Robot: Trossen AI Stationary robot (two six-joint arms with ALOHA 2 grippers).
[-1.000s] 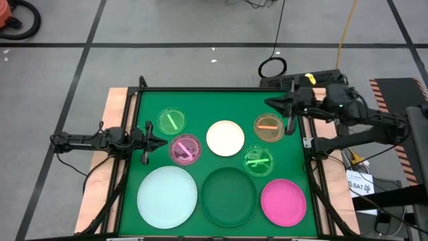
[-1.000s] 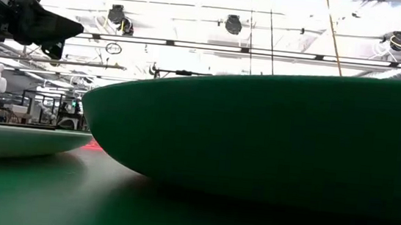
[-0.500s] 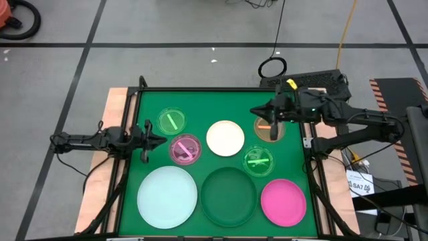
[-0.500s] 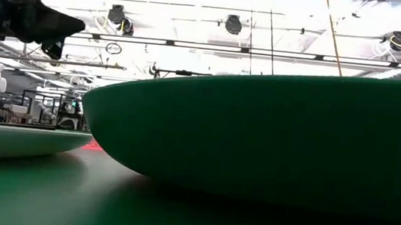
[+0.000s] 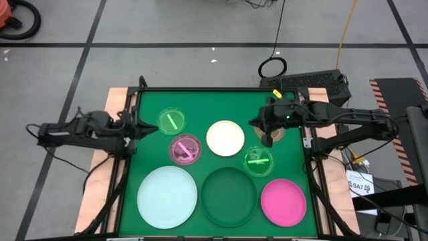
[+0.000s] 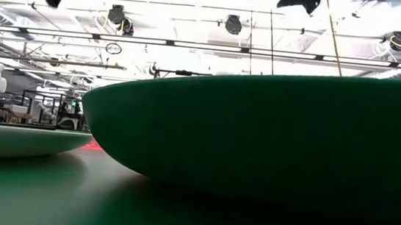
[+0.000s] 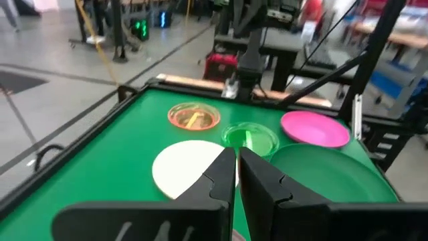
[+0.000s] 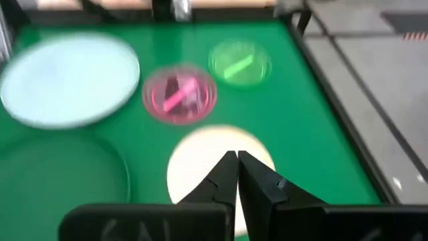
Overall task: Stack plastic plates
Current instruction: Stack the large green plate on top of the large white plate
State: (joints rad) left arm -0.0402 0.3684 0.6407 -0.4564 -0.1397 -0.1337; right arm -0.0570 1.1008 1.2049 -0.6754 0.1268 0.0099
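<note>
Table edge: I see the green table (image 5: 150, 150) with a dark rail all around it. The plates sit well inside the rail.
Open room: I see bare green at 12 o'clock of the cream plate (image 5: 225, 138) and down the left side by the rail.
Left gripper (image 5: 139, 128): It sits at the 9 o'clock edge of the table. Its fingers are pressed together and hold nothing.
Right gripper (image 5: 266, 139): It hangs over the orange dish (image 7: 194, 116) at 3 o'clock of the cream plate. Its fingers are pressed together and hold nothing.
Big plates: The mint plate (image 5: 167, 193), dark green plate (image 5: 229, 195) and pink plate (image 5: 283, 201) lie in a row along the 6 o'clock edge. They are almost touching.
Small dishes: One green dish (image 5: 172, 121) has a light green strip in it. The purple dish (image 5: 185, 148) has a pink strip. The other green dish (image 5: 258, 160) has a green strip.
Only the left wrist view: It shows the whole orange dish, with a strip in it. From above the right arm hides most of it.
Low view: The dark green plate fills most of it, and only the grippers' dark tips show at the top.
</note>
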